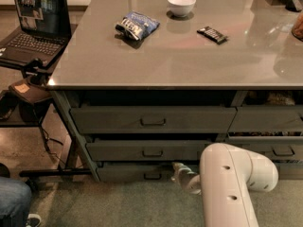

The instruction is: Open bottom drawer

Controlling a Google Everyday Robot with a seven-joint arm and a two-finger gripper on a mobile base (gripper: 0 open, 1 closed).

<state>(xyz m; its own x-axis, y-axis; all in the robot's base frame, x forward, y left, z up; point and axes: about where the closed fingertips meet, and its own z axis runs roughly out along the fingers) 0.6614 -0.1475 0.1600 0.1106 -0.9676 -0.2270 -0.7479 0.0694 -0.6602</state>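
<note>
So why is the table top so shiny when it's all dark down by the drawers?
In the camera view, light from above bounces off the smooth tabletop, leaving pale glare near the bowl; the same top shades everything beneath it, so the bottom drawer lies in shadow, where the gripper sits low by its front.

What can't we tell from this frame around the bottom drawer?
Camera view:
The gripper, low at the front of the bottom drawer, right of its handle: contact unclear, too small.
Right end of that drawer: hidden by the arm.
Its inside: hidden by its front.
The right stack: cut off by the frame edge.
</note>
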